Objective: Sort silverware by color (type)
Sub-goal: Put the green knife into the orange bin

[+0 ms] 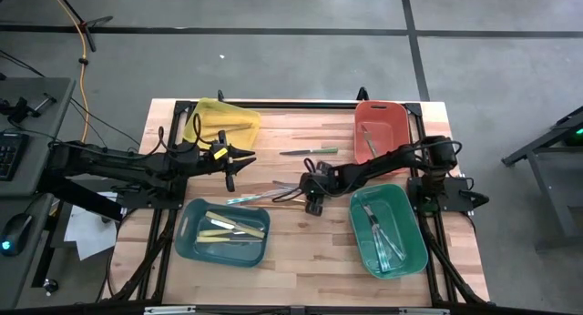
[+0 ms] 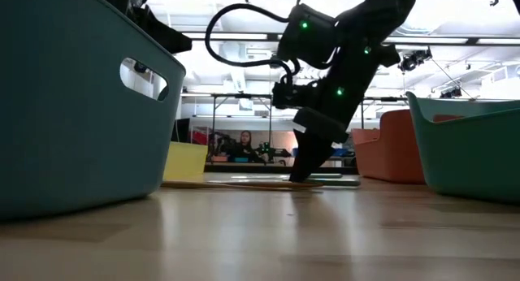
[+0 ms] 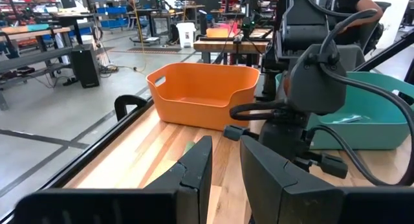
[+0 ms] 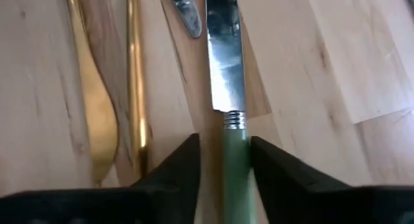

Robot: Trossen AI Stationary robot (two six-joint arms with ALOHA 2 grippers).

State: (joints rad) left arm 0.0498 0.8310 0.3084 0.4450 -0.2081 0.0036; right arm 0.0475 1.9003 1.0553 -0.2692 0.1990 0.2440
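Right hand [image 4: 223,169] low on the table, fingers narrowly straddling a green-handled knife [image 4: 226,101] beside gold utensils [image 4: 132,88].

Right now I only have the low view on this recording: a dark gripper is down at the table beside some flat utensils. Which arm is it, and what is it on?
Observer: It is the right gripper, at the table's middle; its jaws straddle a green-handled knife.
Operator: Is it shut on the knife?
Observer: Not that I can tell; its fingers sit on either side of the handle.
Operator: Anything beside that knife?
Observer: Two gold utensils lie on the wood alongside it.
Operator: And the other arm?
Observer: The left gripper is open, near the yellow bin.
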